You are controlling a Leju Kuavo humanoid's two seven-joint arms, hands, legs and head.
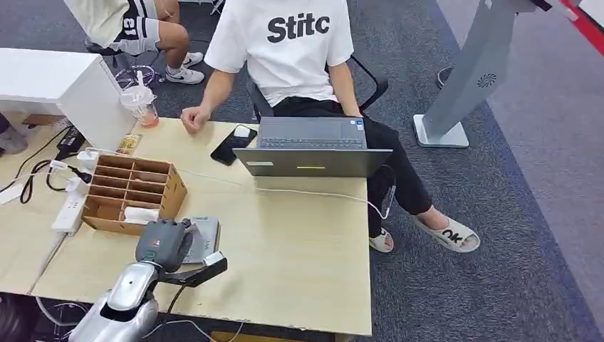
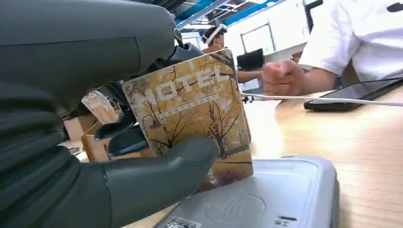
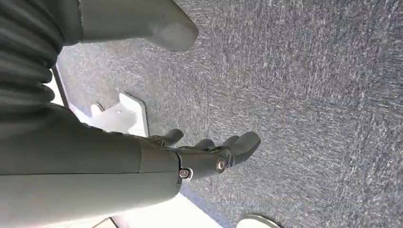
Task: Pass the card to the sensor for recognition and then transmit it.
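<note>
Grey and ribbed at the wrist, the robot's left hand (image 2: 95,156) was clamped on a brown card printed with bare trees and the word HOTEL (image 2: 195,114), its thick thumb pressed across the card's face and darker fingers behind it. That card stood tilted, its lower edge touching the flat grey card sensor (image 2: 266,199), which lay on the pale wooden desk (image 1: 299,249) near the front edge, just beside a brown cardboard sorting box with slotted compartments (image 1: 132,189). Toward the desk's far edge sat an open grey laptop (image 1: 313,149), a black phone (image 1: 231,146) beside it, and a clear plastic cup holding an orange drink (image 1: 140,105) near the far left corner. A person in a white T-shirt (image 1: 288,43) sat behind the far edge, one fist resting on the desk. Hanging over grey carpet (image 3: 309,71), the right hand (image 3: 209,154) held nothing, its fingers loosely apart.
</note>
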